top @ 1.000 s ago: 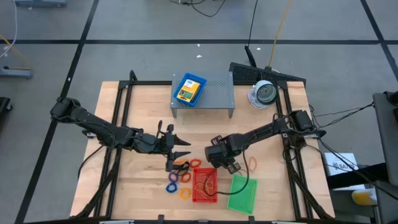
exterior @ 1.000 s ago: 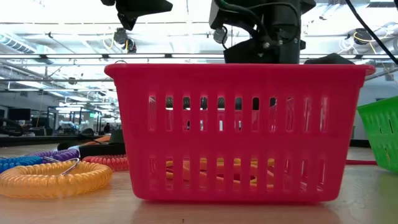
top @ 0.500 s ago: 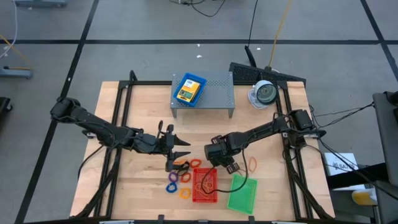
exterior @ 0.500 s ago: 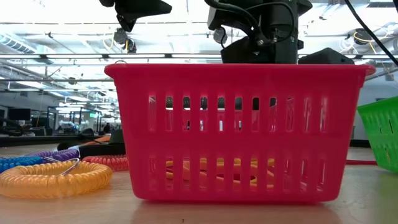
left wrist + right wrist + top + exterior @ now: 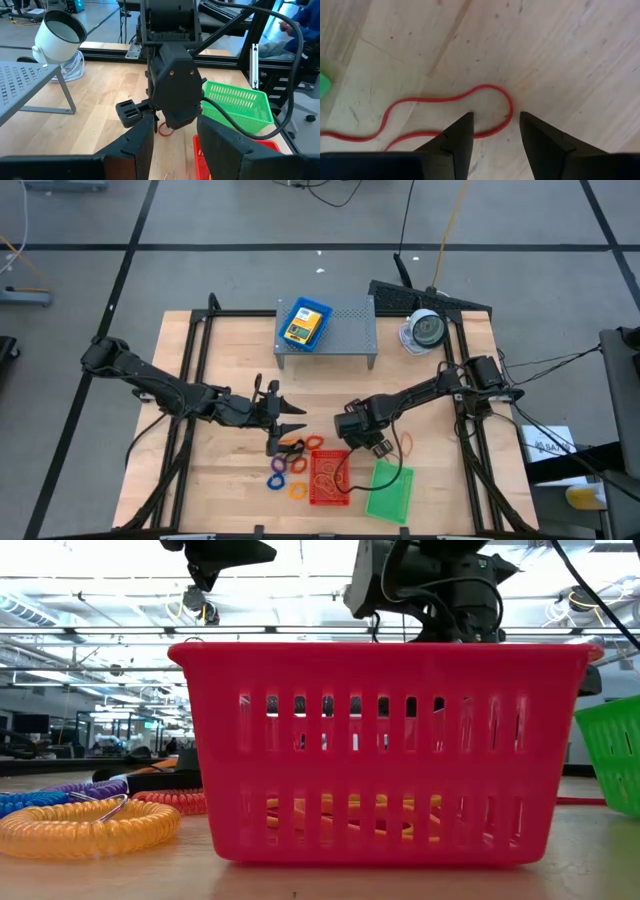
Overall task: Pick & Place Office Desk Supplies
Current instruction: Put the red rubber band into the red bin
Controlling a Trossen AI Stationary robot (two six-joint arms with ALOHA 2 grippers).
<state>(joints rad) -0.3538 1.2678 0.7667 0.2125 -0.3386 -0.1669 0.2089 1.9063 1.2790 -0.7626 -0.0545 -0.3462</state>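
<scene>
On the wooden table (image 5: 230, 340), the red tray (image 5: 329, 477) holds rubber bands (image 5: 328, 473); both hands stand parted, empty.

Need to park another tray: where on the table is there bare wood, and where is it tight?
Bare wood lies between the grey shelf and the left gripper, and along the near left edge of the table. It is tight near the red tray, green tray, coil rings and right gripper.

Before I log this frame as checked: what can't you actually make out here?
- Red tray contents: low view, the mesh wall shows only orange strips.
- Rubber band: right wrist view, cut off by the picture's edge.
- Blue box label: high view, too small.
</scene>
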